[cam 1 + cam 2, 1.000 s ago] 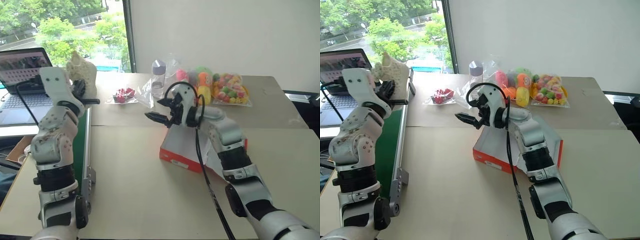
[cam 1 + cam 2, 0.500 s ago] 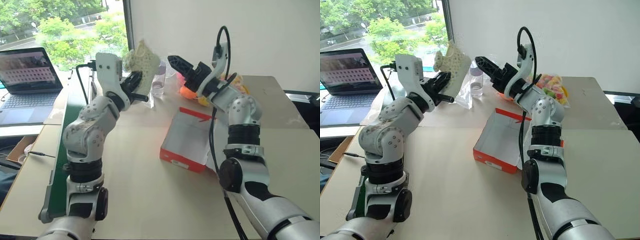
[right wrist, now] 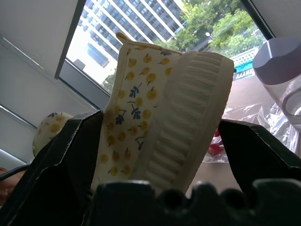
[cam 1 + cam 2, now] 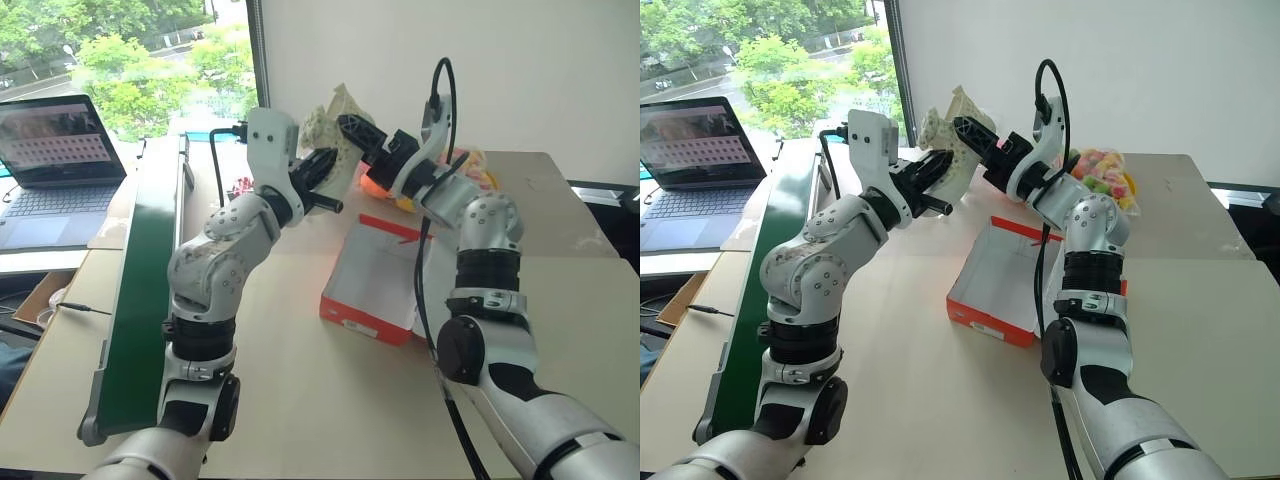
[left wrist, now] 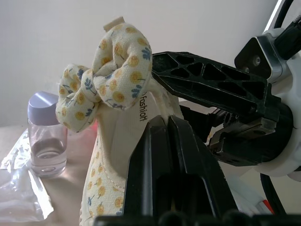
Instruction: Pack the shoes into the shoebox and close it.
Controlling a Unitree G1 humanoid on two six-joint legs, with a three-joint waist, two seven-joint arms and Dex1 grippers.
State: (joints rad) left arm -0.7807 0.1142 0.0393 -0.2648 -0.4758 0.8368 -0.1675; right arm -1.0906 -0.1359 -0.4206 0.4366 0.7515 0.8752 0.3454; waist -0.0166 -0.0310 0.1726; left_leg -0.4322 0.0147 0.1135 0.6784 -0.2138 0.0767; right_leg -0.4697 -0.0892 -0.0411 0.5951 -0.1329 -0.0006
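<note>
Head view: the left gripper (image 4: 322,172) clamps the shoe (image 4: 330,125) aloft; the right gripper (image 4: 352,128) meets it, above the open shoebox (image 4: 372,280). Left wrist: fingers (image 5: 155,155) pinch the fabric. Right wrist: wide-spread fingers (image 3: 56,160) straddle the shoe's ribbed sole.

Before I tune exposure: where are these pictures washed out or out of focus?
Left eye view: the window is brightly lit, trees pale. Right wrist view: the right gripper's fingers are dark and soft, the shoe sharp. Left wrist view: the left gripper is dark, the bottle clear.
</note>
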